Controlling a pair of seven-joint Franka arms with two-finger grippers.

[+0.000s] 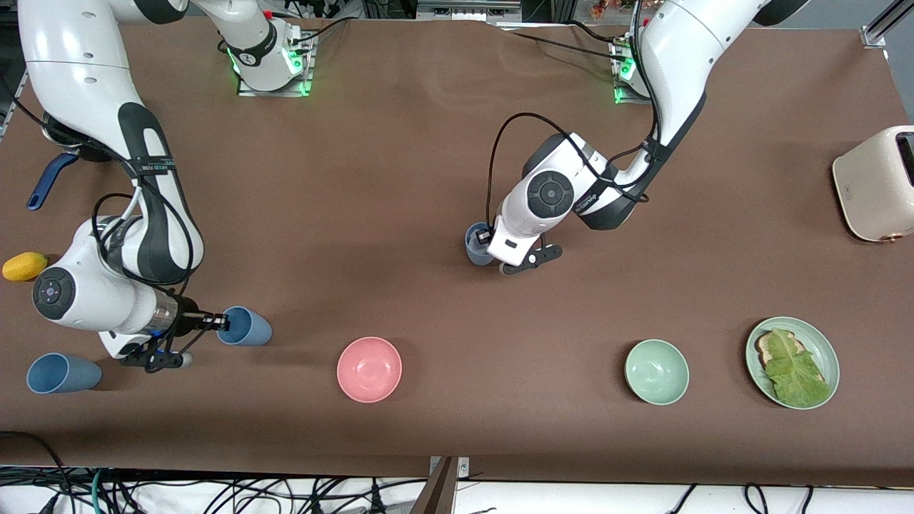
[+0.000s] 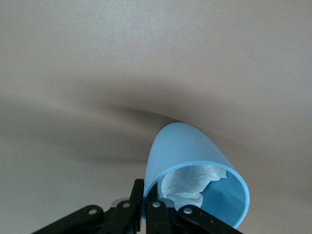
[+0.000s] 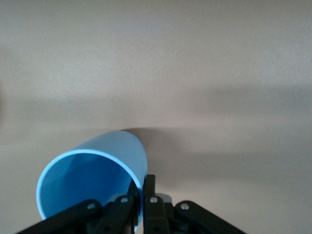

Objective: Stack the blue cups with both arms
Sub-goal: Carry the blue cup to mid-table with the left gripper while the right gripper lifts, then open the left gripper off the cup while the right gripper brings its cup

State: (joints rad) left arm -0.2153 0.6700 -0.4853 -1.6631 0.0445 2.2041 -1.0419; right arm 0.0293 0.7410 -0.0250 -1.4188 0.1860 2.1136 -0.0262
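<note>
My left gripper (image 1: 487,241) is shut on the rim of a slate-blue cup (image 1: 475,248) near the middle of the table. In the left wrist view the black fingers (image 2: 138,195) pinch the cup's (image 2: 187,151) wall, and crumpled white paper (image 2: 192,183) sits inside it. My right gripper (image 1: 220,323) is shut on the rim of a tilted blue cup (image 1: 248,326) low over the table at the right arm's end. In the right wrist view that cup (image 3: 92,178) is empty and the gripper (image 3: 145,184) clamps its rim. A third blue cup (image 1: 61,373) stands upright, nearer the front camera.
A pink bowl (image 1: 369,369) and a mint-green bowl (image 1: 656,371) stand near the front edge. A green plate (image 1: 822,341) with bread and lettuce and a cream toaster (image 1: 875,182) are at the left arm's end. A yellow fruit (image 1: 23,265) and a blue handle (image 1: 48,180) are at the right arm's end.
</note>
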